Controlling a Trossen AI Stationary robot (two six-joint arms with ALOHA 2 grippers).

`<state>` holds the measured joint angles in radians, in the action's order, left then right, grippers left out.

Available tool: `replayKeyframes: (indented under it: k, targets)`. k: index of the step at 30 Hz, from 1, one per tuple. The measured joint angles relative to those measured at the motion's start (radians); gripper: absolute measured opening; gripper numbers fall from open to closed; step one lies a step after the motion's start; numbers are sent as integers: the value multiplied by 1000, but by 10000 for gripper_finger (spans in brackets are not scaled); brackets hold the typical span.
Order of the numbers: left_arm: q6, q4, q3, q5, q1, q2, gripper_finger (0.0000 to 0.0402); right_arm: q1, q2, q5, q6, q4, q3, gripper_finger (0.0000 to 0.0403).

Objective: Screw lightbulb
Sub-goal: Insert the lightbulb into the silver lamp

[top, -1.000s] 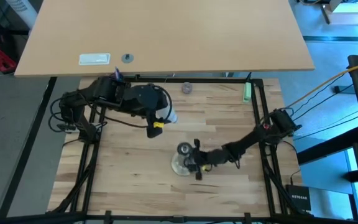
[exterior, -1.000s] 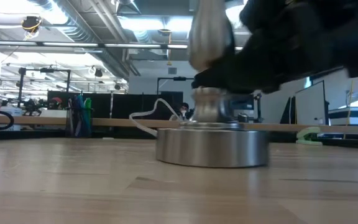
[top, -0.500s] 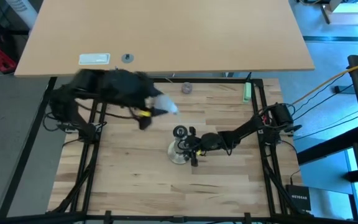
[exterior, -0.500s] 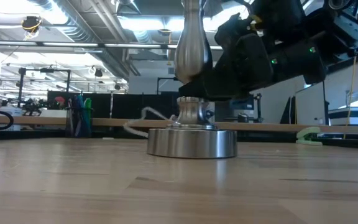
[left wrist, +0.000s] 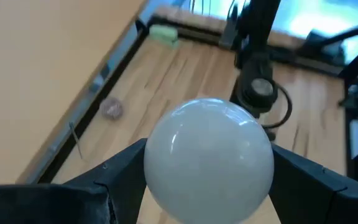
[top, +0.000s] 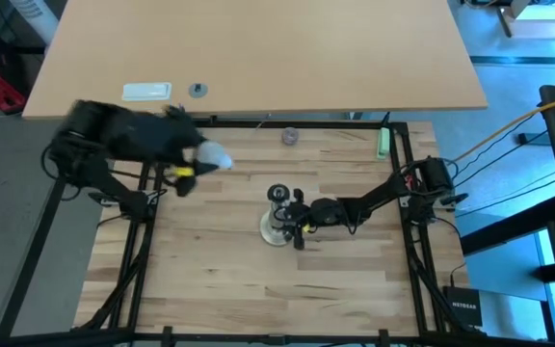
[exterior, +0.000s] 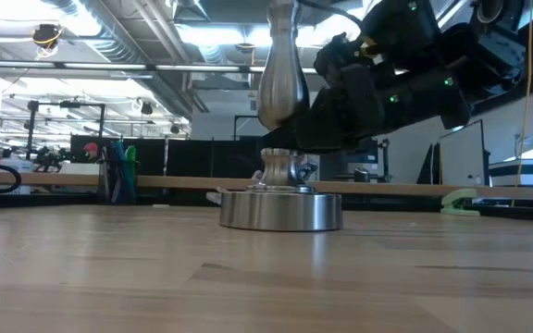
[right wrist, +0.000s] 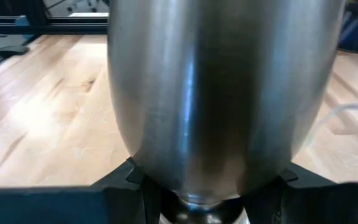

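Observation:
The lightbulb [left wrist: 209,158], white and frosted, sits between the fingers of my left gripper [left wrist: 209,180], high over the table's far left part [top: 210,156]. Its screw base is hidden behind the globe. The silvery stand stands on its round base [exterior: 280,210] at mid-table [top: 276,231], its dark socket [top: 278,194] facing up. My right gripper [top: 297,217] reaches in from the table's right and is shut on the stand's stem [exterior: 282,83]. My left gripper pinches the bulb's round globe [left wrist: 160,163] between its two fingers, one on each side. The globe faces back toward the wrist. The fingers slant downward toward the table's right, and the bulb is lifted clear of the table. My right gripper pinches the stand's stem at its narrow part [right wrist: 207,198], just under the bulge, between its two fingers [right wrist: 120,180]. The fingers come nearly level from the table's right side. The stand is upright with its base flat on the table.
A small greyish knob [top: 289,136] and a green piece [top: 382,143] lie near the table's far edge. A big tan tabletop [top: 258,48] beyond holds a white block [top: 146,92]. Black frame rails [top: 405,164] line the table's sides. Bare wood lies toward the near edge.
My left gripper has carried the lightbulb up and toward the table's far left, away from the stand, still holding it. My right gripper has slid the upright stand a little toward the far edge, with the base staying on the table.

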<state>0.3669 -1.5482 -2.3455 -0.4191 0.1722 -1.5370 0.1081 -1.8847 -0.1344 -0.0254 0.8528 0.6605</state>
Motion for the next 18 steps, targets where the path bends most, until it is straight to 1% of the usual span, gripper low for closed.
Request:
replayKeyframes:
  k: [3, 6, 10, 13, 15, 18]
  targets:
    - [-16, 22, 1, -4, 0, -40, 266, -17, 0, 12, 0, -1, 0, 158]
    - [-68, 50, -2, -7, -9, -79, 266, -19, 0, 17, -5, -1, 0, 158]
    - [-177, 188, 1, 11, -13, -131, 266, -18, 0, 17, -9, -2, 0, 158]
    - [-254, 293, -1, 31, -2, -136, 266, -18, 0, 18, -11, -8, 0, 158]
    - [-274, 311, -3, 34, 1, -136, 266, -18, 0, 20, -14, -8, 0, 158]
    - [-273, 290, -1, 35, -1, -147, 266, -18, 0, 32, -36, -5, 0, 158]
